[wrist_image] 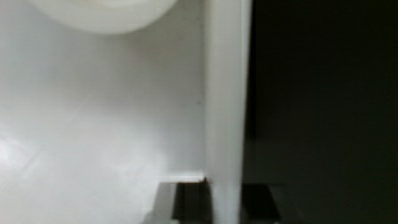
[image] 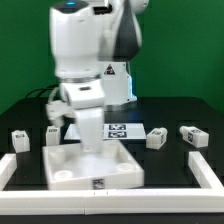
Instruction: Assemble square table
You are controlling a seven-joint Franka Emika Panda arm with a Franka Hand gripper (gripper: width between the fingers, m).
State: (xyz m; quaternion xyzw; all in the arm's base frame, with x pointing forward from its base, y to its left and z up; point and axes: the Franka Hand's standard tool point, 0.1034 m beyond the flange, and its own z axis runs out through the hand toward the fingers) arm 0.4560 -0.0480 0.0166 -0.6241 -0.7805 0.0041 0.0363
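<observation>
The white square tabletop (image: 75, 168) lies on the black table in front of the arm, its raised edges up. My gripper (image: 94, 141) reaches straight down onto its far edge. In the wrist view the raised edge (wrist_image: 226, 100) runs between the two dark fingers (wrist_image: 189, 203), which are shut on it, so my gripper (wrist_image: 226, 196) holds that wall. A round corner socket (wrist_image: 107, 12) shows on the panel's inner face. Small white tagged legs lie apart: two at the exterior view's left (image: 20, 140) (image: 52, 135) and two at its right (image: 157, 138) (image: 192, 135).
The marker board (image: 124, 128) lies flat behind the tabletop. Long white border rails (image: 206, 172) frame the work area at both sides and the front. A green wall stands behind the arm.
</observation>
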